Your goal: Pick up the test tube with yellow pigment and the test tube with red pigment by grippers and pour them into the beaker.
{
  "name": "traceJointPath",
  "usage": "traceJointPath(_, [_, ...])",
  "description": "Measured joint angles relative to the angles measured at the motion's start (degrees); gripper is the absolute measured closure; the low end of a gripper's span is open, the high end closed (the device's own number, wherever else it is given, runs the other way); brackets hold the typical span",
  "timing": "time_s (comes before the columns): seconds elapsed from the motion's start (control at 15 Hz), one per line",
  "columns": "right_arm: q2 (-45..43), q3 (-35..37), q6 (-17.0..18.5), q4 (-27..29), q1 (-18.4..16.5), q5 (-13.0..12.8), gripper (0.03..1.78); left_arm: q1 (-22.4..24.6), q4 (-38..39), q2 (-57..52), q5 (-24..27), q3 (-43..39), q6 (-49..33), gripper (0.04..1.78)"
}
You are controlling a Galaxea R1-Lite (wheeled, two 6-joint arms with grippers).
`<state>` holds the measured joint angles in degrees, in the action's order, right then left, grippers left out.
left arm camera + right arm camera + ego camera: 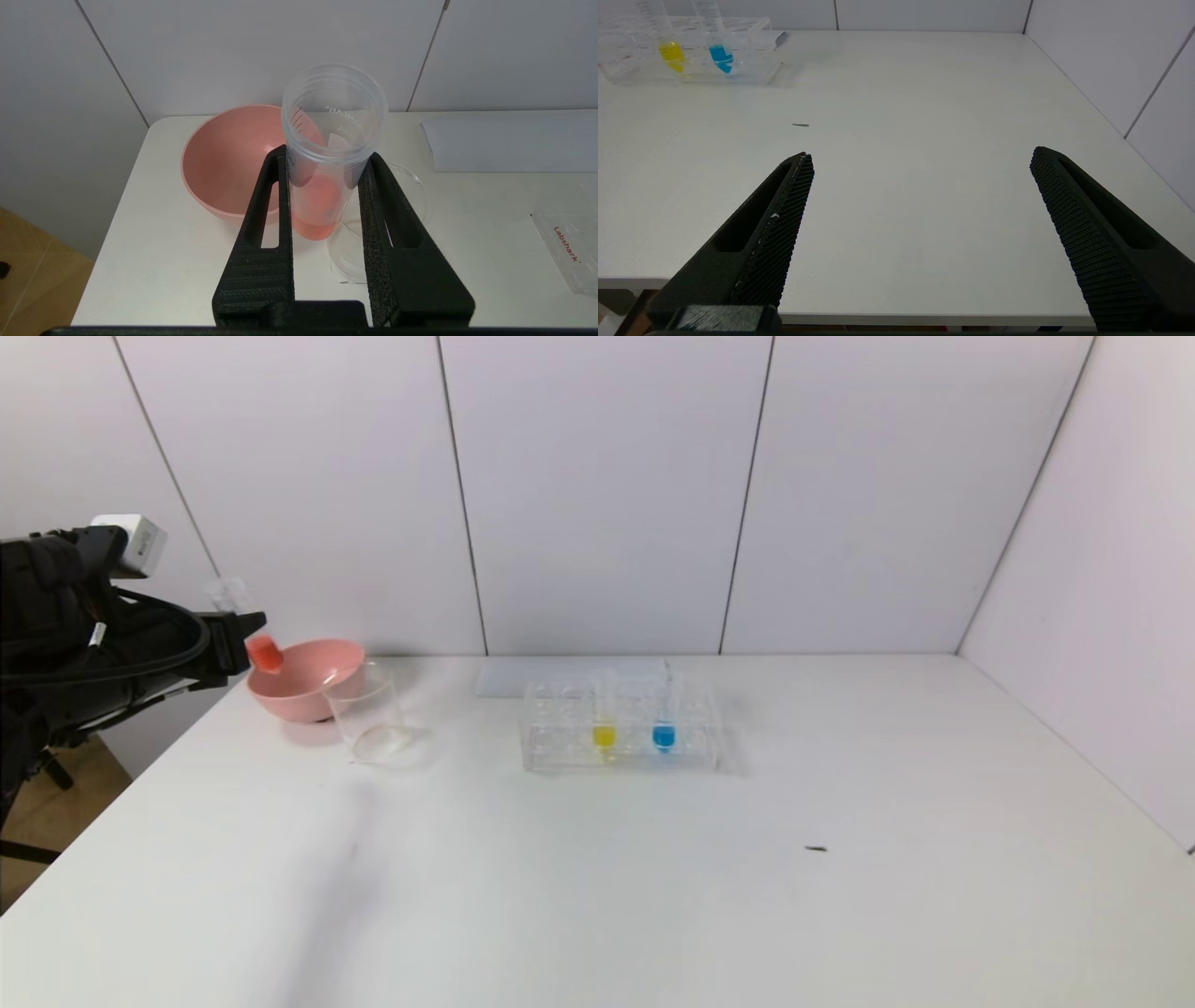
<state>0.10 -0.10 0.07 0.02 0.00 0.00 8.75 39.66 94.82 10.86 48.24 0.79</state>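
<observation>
My left gripper (241,642) hangs at the table's far left corner, shut on the test tube with red pigment (264,653). The tube is held roughly upright, mouth up, over the near rim of the pink bowl and just left of the beaker (371,717). In the left wrist view both fingers (279,186) press on the tube (310,205) below its mouth, with the beaker (413,186) beneath and beside it. The test tube with yellow pigment (604,735) stands in the clear rack (695,747). My right gripper (922,154) is open over the near right table edge, holding nothing.
A pink bowl (308,681) sits against the beaker at the back left. A blue-tipped tube (664,736) stands next to the yellow one in the rack. A white sheet (523,677) lies behind the rack. A small dark speck (816,848) lies on the white table.
</observation>
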Motion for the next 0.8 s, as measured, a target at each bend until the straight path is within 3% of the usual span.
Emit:
traceJointPath(0.4, [0.0, 0.0, 0.0, 0.0, 0.0, 0.0, 0.11, 0.9, 0.1, 1.2, 0.1, 0.4, 1.4, 1.38])
traceJointPath(0.8, [0.0, 0.0, 0.0, 0.0, 0.0, 0.0, 0.11, 1.0, -1.0, 2.4, 4.1, 1.6, 3.1, 1.38])
